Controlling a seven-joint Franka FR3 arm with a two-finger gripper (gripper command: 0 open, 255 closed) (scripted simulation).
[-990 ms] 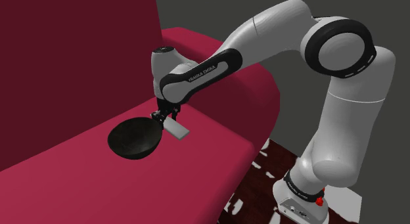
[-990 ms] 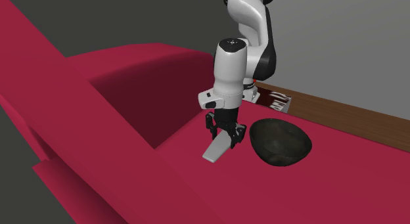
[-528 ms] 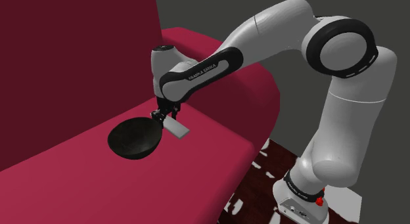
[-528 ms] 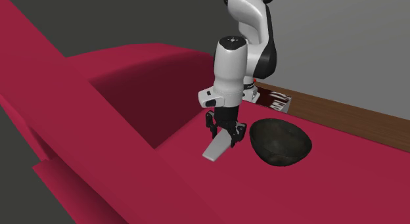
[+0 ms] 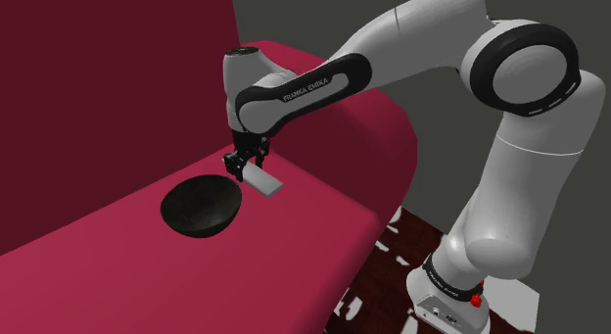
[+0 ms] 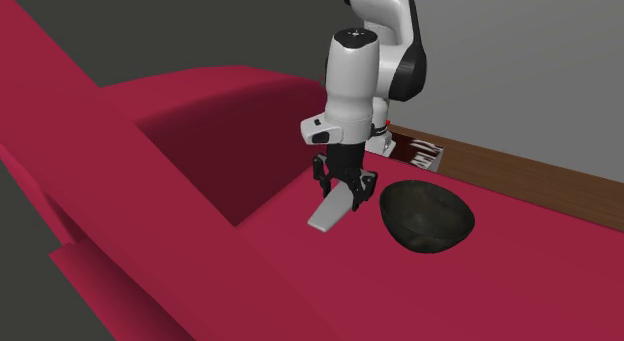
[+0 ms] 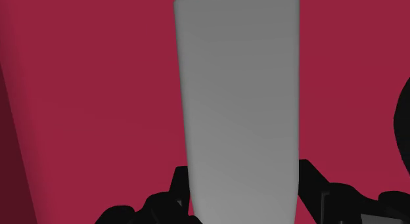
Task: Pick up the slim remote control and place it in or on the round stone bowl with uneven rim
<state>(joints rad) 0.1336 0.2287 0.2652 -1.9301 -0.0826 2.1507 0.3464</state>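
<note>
A slim plain grey remote (image 5: 264, 182) hangs tilted just above the red sofa seat (image 5: 245, 263), with my gripper (image 5: 245, 167) shut on its upper end. The dark round bowl (image 5: 201, 207) rests on the seat close beside the remote, on the shoulder view's left. In the second exterior view the remote (image 6: 330, 212) slants down from the gripper (image 6: 345, 191), and the bowl (image 6: 428, 217) lies to its right. In the wrist view the remote (image 7: 240, 104) runs away from the gripper (image 7: 240, 196), clasped between the black fingers (image 7: 179, 190), with the bowl's dark edge (image 7: 402, 124) off to one side.
The sofa's dark red backrest (image 5: 108, 97) rises behind the bowl. Its armrest (image 5: 323, 97) lies under the arm. A patterned rug (image 5: 392, 254) and the robot's stand (image 5: 450, 303) are on the floor beyond the seat's edge. A wooden floor strip (image 6: 520, 174) shows behind the sofa.
The gripper has risen a little with the remote, whose low end has come off the seat. The arm's elbow has lifted too. The bowl has not moved.
</note>
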